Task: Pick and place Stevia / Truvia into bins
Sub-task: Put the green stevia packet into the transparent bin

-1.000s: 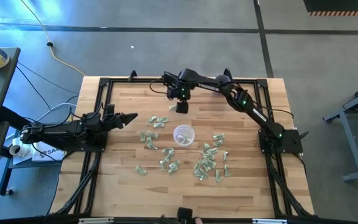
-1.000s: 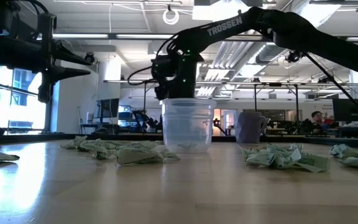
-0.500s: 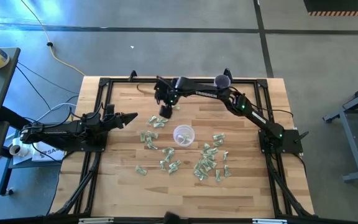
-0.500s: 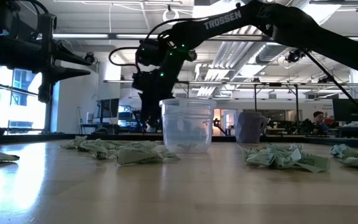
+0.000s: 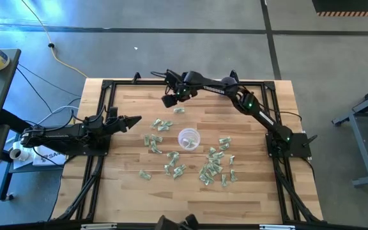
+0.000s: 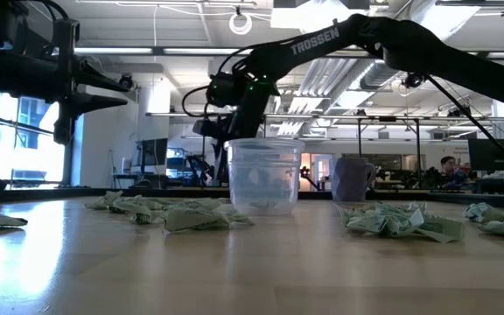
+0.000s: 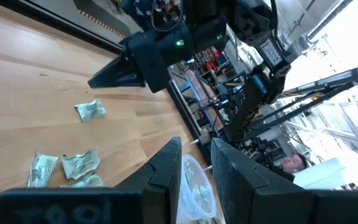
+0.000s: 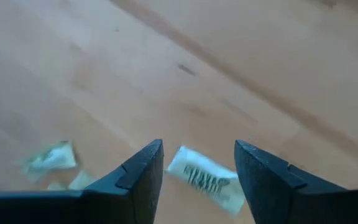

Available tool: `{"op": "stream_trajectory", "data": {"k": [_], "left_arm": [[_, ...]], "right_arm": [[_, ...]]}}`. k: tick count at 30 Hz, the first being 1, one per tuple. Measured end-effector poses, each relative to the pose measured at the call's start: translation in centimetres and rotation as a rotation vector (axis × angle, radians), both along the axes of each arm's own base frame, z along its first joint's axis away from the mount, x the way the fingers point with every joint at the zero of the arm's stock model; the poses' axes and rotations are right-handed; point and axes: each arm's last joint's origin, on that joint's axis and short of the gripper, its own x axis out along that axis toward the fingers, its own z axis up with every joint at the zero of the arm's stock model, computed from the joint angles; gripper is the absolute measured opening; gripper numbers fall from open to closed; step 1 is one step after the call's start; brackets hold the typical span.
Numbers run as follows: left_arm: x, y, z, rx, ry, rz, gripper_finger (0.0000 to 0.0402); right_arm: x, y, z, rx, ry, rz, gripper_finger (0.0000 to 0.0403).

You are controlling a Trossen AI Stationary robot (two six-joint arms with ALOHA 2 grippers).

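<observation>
The wooden bench (image 5: 123,185) carries everything, framed by dark rails. The right arm stretches from its base at the right edge across the far side, its right gripper (image 5: 169,100) hanging above the wood on the far left of the cup. In the right wrist view the fingers (image 8: 138,171) stand apart with nothing between them, and a single sachet (image 8: 205,179) lies flat on the wood in line with the gap, apart from the tips. The left arm waits at the left edge, its left gripper (image 5: 133,120) pointing toward the middle; in the left wrist view its fingers (image 7: 166,168) show a narrow gap and hold nothing.

The clear cup (image 5: 188,138) stands upright near the centre; a few sachets lie inside. The Stevia / Truvia sachets (image 5: 213,167) lie scattered around it: a thick cluster on the near right, a smaller group (image 5: 153,142) to its left, and one lone packet (image 5: 179,110) just beside the right gripper.

The step in hand looks like the approach to a pick. Next the right gripper would need to come down over that lone packet, straddle it, pinch it, then carry it to the cup
</observation>
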Motion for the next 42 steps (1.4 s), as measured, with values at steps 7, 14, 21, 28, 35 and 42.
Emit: {"op": "stream_trajectory", "data": {"k": [7,14,21,28,35,42], "left_arm": [[0.0,0.0,0.0,0.000,0.000,-0.001,0.0124],[0.0,0.0,0.0,0.000,0.000,-0.001,0.0124],[0.0,0.0,0.0,-0.003,-0.002,0.004,0.0124],[-0.2,0.3,0.0,0.041,0.024,0.132,0.0124],[-0.5,0.8,-0.1,0.056,0.052,0.351,0.0124],[-1.0,1.5,-0.8,-0.128,-0.066,0.738,0.0124]], "right_arm": [[-1.0,-0.2,-0.2,0.139,0.041,0.002,0.0178],[-2.3,-1.3,-0.4,0.184,0.093,-0.023,0.0146],[-3.2,-2.3,-0.3,0.232,0.085,0.013,0.0074],[-4.7,-2.8,1.2,0.214,0.101,0.125,0.0004],[-7.2,-5.0,2.0,0.145,0.136,0.343,0.0040],[-10.2,-10.3,1.5,0.168,-0.028,0.288,0.0068]]}}
